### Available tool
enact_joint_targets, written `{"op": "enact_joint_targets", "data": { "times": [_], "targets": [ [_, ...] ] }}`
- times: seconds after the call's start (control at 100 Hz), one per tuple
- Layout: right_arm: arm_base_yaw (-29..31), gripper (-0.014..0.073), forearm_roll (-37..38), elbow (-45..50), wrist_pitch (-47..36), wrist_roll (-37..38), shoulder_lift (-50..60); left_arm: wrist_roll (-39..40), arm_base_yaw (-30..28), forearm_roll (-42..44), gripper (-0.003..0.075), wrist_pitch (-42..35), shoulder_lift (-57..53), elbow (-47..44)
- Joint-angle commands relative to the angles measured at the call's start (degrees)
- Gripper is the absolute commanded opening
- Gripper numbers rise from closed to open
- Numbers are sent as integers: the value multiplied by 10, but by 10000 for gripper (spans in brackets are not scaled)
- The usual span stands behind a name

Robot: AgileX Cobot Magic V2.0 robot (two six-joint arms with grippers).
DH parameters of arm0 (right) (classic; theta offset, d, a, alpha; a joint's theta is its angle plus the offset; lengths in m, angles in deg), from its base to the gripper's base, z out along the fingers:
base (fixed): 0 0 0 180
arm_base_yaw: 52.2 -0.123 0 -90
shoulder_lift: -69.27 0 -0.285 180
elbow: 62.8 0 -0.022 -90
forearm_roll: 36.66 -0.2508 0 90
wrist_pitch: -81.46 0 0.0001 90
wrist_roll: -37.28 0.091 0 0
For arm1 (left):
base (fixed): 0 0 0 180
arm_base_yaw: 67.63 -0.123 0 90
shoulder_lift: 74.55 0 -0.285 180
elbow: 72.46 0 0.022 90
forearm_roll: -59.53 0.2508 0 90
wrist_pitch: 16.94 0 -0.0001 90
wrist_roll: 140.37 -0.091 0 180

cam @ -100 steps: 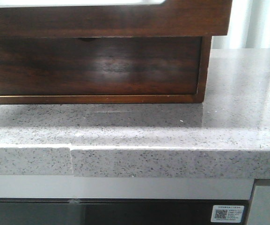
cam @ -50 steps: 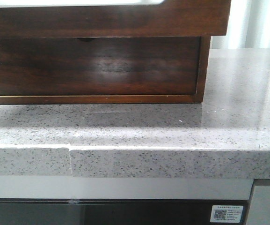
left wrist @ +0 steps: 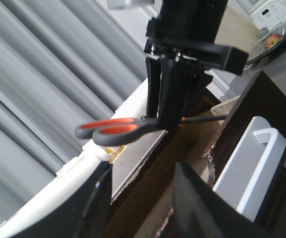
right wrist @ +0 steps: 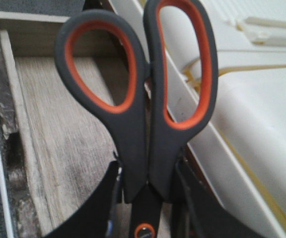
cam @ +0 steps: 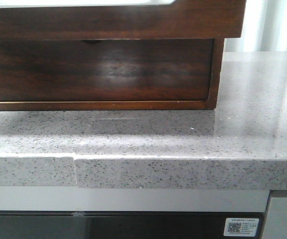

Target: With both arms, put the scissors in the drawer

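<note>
- Two claws were in play, though neither showed in the front view, which took in only the wooden box point(cam: 103, 69) on the speckled worktop point(cam: 183, 134).
- The right claw point(right wrist: 147, 198) was closed on the scissors point(right wrist: 138, 99), pinching them near the pivot, handles pointing away from the wrist.
- From the left wrist view the same scissors point(left wrist: 113, 130) hung level in that right claw point(left wrist: 170, 121), above the pulled-out drawer point(left wrist: 182, 148).
- The left claw point(left wrist: 143, 198) had its fingers apart at the bottom of its own view, with nothing seen between them; I judged it open and empty.
- The scissors looked light and stiff, with steel blades and hard plastic loops lined in orange.
- The grip near the pivot seemed sound to me; held by one loop alone, the pair would likely swing or fall open.
- The bare wood floor of the drawer point(right wrist: 63, 134) lay right under the handles, so a short drop looked harmless.
- A white tray point(right wrist: 261, 124) sat just beside the drawer, and its rim ran close under one handle loop; a careless release might land there.
- A white U-shaped handle point(left wrist: 252, 163) stood on a dark panel near the left claw.
- A bowl of fruit stood well off.
</note>
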Motion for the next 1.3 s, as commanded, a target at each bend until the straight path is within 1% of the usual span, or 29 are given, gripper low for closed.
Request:
{"op": "enact_joint_targets", "data": {
  "times": [0.0, 0.11, 0.16, 0.17, 0.18, 0.23, 0.28, 0.35, 0.4, 0.44, 0.62, 0.69, 0.74, 0.76, 0.78, 0.79, 0.809, 0.859, 0.879, 0.909, 0.939, 0.959, 0.999, 1.059, 1.129, 1.209, 1.289],
  "targets": [
    [0, -79, 0, -19, -44, -6, 2, 8, 4, -18, 275, -33, -1, 16],
    [0, -72, 0, -19, -40, -6, -8, 8, 4, -18, 275, -33, -1, 16],
    [0, -41, 0, -19, -39, -6, -10, 8, 4, -18, 275, -33, -1, 16],
    [0, -19, 0, -19, -39, -6, -10, 8, 4, -18, 275, -33, -1, 16],
    [0, -19, 0, -19, -39, -6, -10, 8, 4, -18, 275, -33, -1, 16],
    [0, 53, 0, -19, -37, -6, -10, 8, 4, -18, 275, -33, -1, 16],
    [0, 155, 0, -19, -37, -6, -10, 8, 4, -18, 275, -33, -1, 16],
    [0, 260, 0, -19, -37, -6, -10, 8, 4, -18, 275, -33, -1, 16],
    [0, 298, 0, -19, -37, -6, -10, 8, 4, -18, 275, -33, -1, 16],
    [0, 304, 0, -19, -37, -6, -10, 8, 4, -18, 275, -33, -1, 16],
    [0, 304, 0, -19, -34, -6, -10, 8, 4, -26, 272, -33, -3, 16],
    [0, 303, 0, -19, -24, -5, -4, 8, 4, -35, 249, -33, -13, 16],
    [0, 288, 0, -19, -13, 0, 3, 14, 4, -43, 215, -32, -25, 16],
    [0, 270, 0, -19, -9, 7, 8, 21, 4, -45, 204, -32, -30, 16],
    [0, 234, 0, -19, -4, 18, 13, 26, 4, -45, 188, -30, -37, 16],
    [0, 234, 0, -19, -5, 21, 13, 28, 4, -45, 176, -29, -41, 16],
    [0, 200, 0, -19, -2, 26, 18, 34, 4, -45, 158, -25, -46, 16],
    [0, 87, 0, -19, -1, 42, 32, 50, 4, -43, 113, -8, -68, 16],
    [0, 56, 0, -17, 0, 43, 36, 53, 4, -43, 93, -2, -74, 16],
    [0, -21, 0, -18, 4, 43, 46, 55, 4, -43, 66, 11, -89, 16],
    [0, -79, 0, -17, 8, 44, 55, 58, 4, -43, 38, 25, -102, 16],
    [0, -75, 0, -17, 11, 48, 61, 65, 4, -43, 10, 40, -115, 16],
    [0, -66, 0, -17, 17, 51, 73, 75, 4, -43, -20, 59, -132, 16],
    [0, -60, -1, -17, 28, 57, 91, 100, 4, -43, -19, 97, -159, 16],
    [0, -60, -5, -5, 30, 87, 116, 135, 4, -46, -19, 145, -192, 16],
    [0, -60, -11, 21, 26, 91, 148, 163, 4, -60, -19, 198, -226, 14],
    [0, -60, -18, 68, 3, 91, 190, 164, 4, -91, -19, 214, -255, 2]
  ]
}}
